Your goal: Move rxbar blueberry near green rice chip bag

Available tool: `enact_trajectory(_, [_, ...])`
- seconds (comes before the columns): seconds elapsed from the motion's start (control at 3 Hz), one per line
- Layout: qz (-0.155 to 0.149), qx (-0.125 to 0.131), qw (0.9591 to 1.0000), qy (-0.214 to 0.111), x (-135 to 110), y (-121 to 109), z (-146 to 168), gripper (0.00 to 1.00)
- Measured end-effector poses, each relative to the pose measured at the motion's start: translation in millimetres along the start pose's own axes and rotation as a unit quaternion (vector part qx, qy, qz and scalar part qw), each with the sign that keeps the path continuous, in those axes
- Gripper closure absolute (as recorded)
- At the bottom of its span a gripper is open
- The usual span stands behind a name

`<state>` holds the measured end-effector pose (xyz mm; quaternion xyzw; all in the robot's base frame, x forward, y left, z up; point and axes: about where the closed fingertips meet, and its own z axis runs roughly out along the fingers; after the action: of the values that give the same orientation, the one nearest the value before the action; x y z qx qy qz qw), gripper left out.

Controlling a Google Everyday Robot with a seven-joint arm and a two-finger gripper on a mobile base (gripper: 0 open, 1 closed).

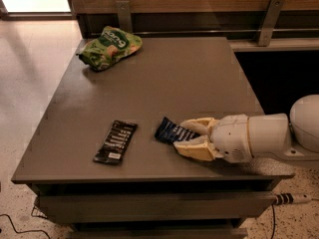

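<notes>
The rxbar blueberry (169,131), a small dark blue bar with white lettering, lies on the grey table (179,78) near the front right. My gripper (182,137) reaches in from the right, low over the table. Its two cream fingers (198,126) are closed against the right end of the bar, one on each side. The bar still rests on the table. The green rice chip bag (108,48) lies at the far left corner of the table, well away from the bar and the gripper.
A black-wrapped bar (115,141) lies near the front edge, left of the blue bar. A wooden wall with metal brackets (269,19) runs behind the table. A dark gap (279,78) lies to the right, and floor lies to the left.
</notes>
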<state>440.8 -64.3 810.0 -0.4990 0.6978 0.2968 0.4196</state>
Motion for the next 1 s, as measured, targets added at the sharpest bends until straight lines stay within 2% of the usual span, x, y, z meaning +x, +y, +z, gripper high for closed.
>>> enact_trajectory(0.33, [0.000, 0.000, 1.0000, 0.000, 0, 0, 0, 1.00])
enact_trajectory(0.67, [-0.028, 0.010, 0.9994, -0.020, -17, -9, -18, 1.00])
enact_trajectory(1.0, [-0.064, 0.021, 0.9970, -0.039, -41, -25, -46, 1.00])
